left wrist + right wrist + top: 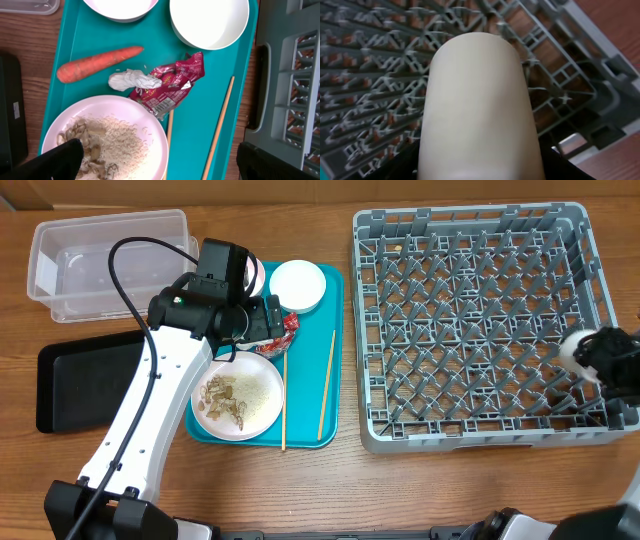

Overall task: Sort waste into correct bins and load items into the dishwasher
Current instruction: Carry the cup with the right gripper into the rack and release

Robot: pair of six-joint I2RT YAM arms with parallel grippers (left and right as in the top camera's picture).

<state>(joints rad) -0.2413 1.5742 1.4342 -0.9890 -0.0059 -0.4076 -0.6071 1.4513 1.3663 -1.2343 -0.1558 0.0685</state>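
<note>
My left gripper [160, 167] [260, 320] is open and empty, hovering over the teal tray. Below it lie the orange carrot [97, 62], the crumpled white wrapper [131, 80] and the red wrapper [172, 85]. The white plate [130, 125] [240, 395] holds rice and beige nut-shell scraps [85, 135]. Two white bowls [210, 22] [120, 7] stand at the tray's far end. Two chopsticks [326, 385] [284, 405] lie on the tray. My right gripper [592, 358] is shut on the small white cup [480, 100] over the right side of the grey dish rack [470, 320].
The clear tub [110, 260] stands at the back left, with the black tray [80, 380] in front of it. The teal tray [325, 420] sits between them and the rack. My left arm hides part of one bowl in the overhead view.
</note>
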